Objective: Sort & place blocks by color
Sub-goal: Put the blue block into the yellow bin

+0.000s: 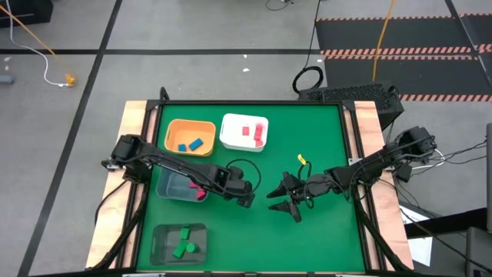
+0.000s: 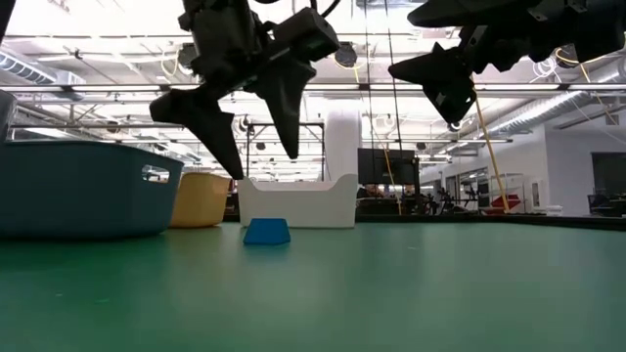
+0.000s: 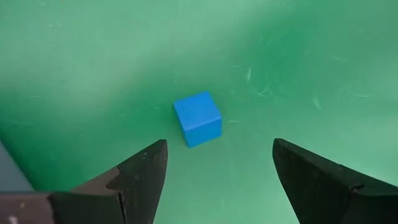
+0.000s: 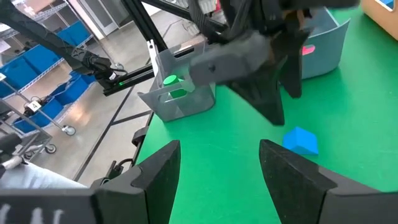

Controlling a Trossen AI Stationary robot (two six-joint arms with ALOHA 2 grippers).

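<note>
Blue block point(image 3: 198, 117) hidden from overhead.

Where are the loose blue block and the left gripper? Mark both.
blue block point(image 3: 198, 117): left wrist view, on its top face.
left gripper point(image 2: 256, 139): low view, midway between its open fingertips.

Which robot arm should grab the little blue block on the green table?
Probably the left. The left hand hangs open right above the blue block, which sits on the table ahead of its fingers. The right hand is open too, but off to the side.
</note>
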